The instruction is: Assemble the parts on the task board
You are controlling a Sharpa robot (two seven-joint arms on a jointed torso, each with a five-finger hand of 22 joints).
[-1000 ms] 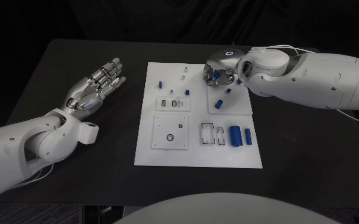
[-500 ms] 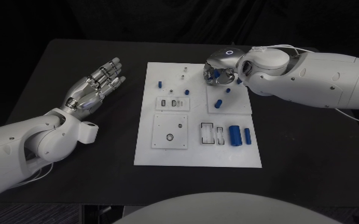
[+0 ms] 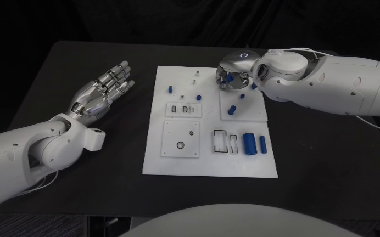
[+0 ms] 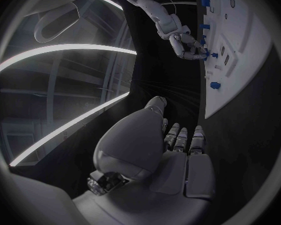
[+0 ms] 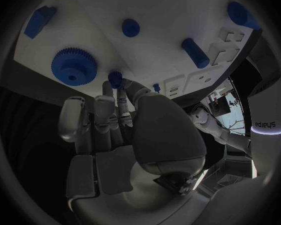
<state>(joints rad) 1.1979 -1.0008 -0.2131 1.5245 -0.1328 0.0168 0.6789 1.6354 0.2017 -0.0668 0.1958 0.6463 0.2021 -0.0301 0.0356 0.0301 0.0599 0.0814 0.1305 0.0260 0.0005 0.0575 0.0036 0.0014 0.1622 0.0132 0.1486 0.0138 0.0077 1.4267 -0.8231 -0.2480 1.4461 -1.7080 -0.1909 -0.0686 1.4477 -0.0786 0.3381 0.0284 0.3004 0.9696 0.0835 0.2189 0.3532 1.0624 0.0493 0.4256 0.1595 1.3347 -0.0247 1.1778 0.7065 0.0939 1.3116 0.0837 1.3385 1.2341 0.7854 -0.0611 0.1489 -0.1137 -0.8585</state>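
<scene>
The right robot hand [image 3: 231,79], upper middle, pinches a small blue peg [image 5: 115,78]; it looks light, stiff, slippery. The left robot hand [image 3: 103,90] lies released.

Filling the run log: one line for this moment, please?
left hand: open, beside task board | right hand: fingertips at small blue part, grasp unclear

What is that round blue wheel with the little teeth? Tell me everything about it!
It is a blue gear, seen in the right wrist view. It looks like matte plastic, round, with small teeth all around its rim and a raised hub with a hole in the middle. It lies flat on the white task board. The right hand is close beside it, its fingertips at a small blue peg next to the gear. Whether a finger touches the gear cannot be told.
</scene>
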